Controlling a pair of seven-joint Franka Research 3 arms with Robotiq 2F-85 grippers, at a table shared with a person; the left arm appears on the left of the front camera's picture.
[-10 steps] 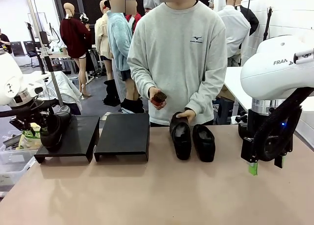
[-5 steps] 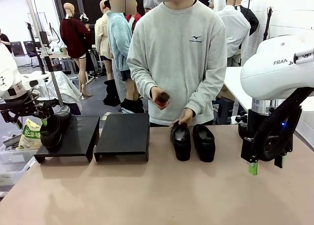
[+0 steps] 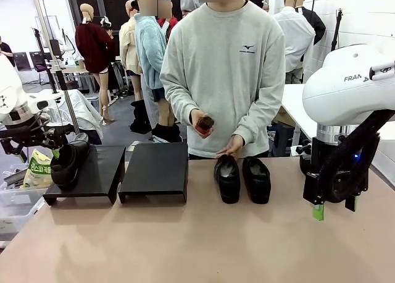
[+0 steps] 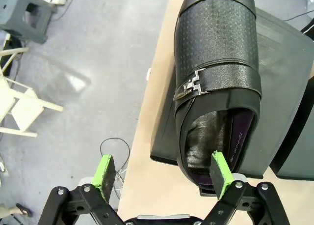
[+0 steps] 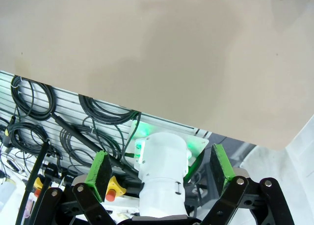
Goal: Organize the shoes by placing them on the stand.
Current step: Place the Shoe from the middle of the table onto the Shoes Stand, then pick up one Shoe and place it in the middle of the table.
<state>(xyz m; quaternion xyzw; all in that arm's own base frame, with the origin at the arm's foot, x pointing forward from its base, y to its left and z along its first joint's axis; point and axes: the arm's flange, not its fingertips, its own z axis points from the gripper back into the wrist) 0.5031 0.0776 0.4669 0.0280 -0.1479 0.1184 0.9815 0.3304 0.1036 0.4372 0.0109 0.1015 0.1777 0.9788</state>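
Note:
One black shoe [image 3: 65, 164] rests on the left panel of the black stand [image 3: 92, 175], toe pointing away from the arm. My left gripper [image 3: 36, 147] hangs just left of and above it, open. In the left wrist view the buckled shoe [image 4: 218, 77] lies on the stand [image 4: 282, 87], its heel close to my right pad [image 4: 221, 172], and the left gripper [image 4: 162, 173] holds nothing. Two more shoes [image 3: 227, 178] [image 3: 256, 179] lie side by side on the table in front of the person. My right gripper [image 3: 334, 207] hangs open over the table's right side and is also open in its wrist view [image 5: 160, 167].
The stand's right panel [image 3: 154, 168] is bare. The person's hand [image 3: 232, 148] hovers at the heel of the nearer shoe; the other hand holds a small dark red object [image 3: 203, 123]. A plastic bin [image 3: 15, 202] sits off the table's left edge.
My left gripper opened off the shoe on the stand and drew back to the left. The person set the tilted shoe flat on the table and lifted the hand off it.

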